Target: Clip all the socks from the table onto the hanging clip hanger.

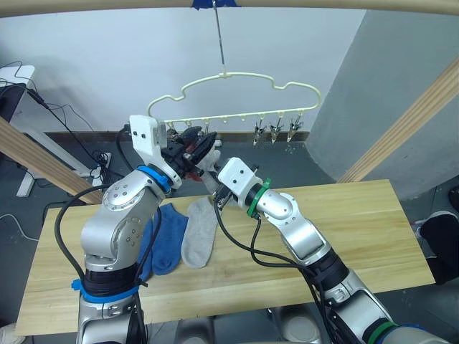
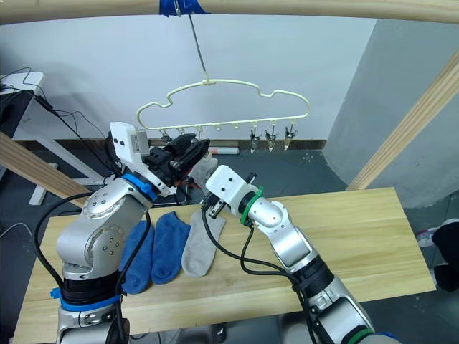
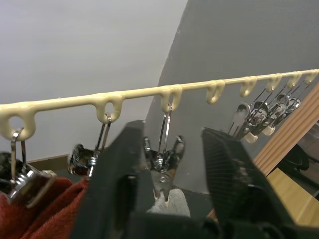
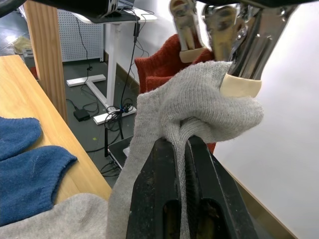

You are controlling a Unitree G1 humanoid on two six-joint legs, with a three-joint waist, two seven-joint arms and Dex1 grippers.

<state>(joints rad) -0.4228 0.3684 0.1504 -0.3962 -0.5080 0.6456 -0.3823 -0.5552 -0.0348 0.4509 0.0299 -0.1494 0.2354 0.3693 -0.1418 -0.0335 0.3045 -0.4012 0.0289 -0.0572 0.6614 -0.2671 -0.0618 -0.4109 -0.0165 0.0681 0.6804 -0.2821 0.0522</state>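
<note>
Wooden table [image 1: 344,222] carries three socks; wrist views reveal right pincer [image 4: 182,149] clamping grey sock [image 4: 199,99], left pincer [image 3: 172,164] spread around a clip [image 3: 164,167].

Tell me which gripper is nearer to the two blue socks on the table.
Neither clearly. The blue socks lie on the table. The left gripper is raised at the clip hanger, and the right gripper holds a grey sock up there too, close beside it.

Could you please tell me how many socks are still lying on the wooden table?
3: two blue knit socks lie side by side beside the left arm, and one light grey knit sock lies just right of them. The arm may hide others.
</note>
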